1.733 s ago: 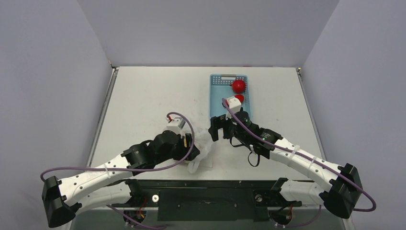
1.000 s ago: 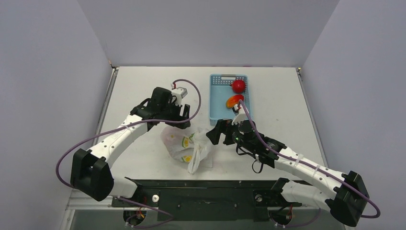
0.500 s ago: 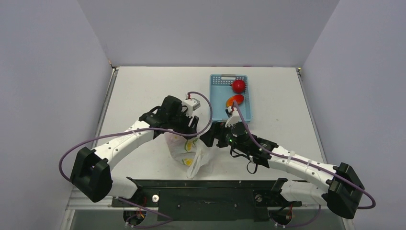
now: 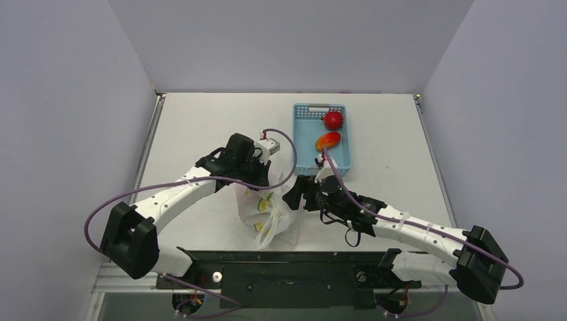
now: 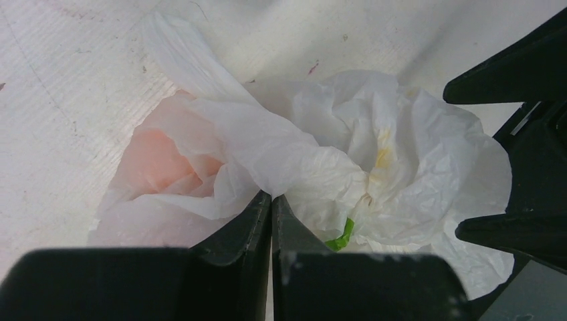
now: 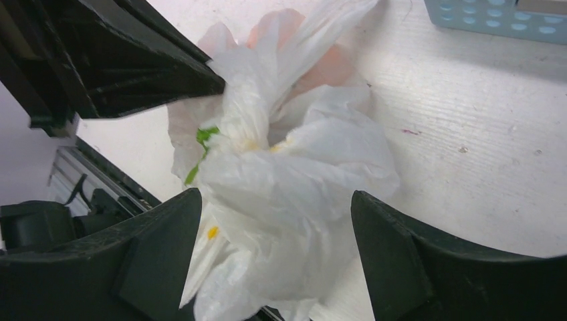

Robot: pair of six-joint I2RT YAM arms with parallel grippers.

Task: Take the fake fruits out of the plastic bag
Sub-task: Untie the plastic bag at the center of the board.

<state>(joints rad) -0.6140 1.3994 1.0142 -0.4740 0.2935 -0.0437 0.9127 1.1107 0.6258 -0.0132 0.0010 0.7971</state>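
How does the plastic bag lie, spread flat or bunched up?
Bunched up: the plastic bag is crumpled, one fold pinched by the left gripper.

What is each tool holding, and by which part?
Left tool shut on a fold at the top of the plastic bag. Right tool open astride the bag, gripping nothing.

The plastic bag point(image 5: 321, 167) is thin, translucent white film, crinkled all over and softly sheeny, with a peach tint showing through one side. The surface point(image 5: 60, 100) is matt white, finely ribbed and flecked with small marks. The fingers point(image 5: 251, 224) of the left hand point(image 5: 271, 198) and those of the right hand point(image 6: 274, 200) are matt black plastic. The basket point(image 4: 306, 137) is pale blue perforated plastic; the apple point(image 4: 333, 120) in it is glossy red.
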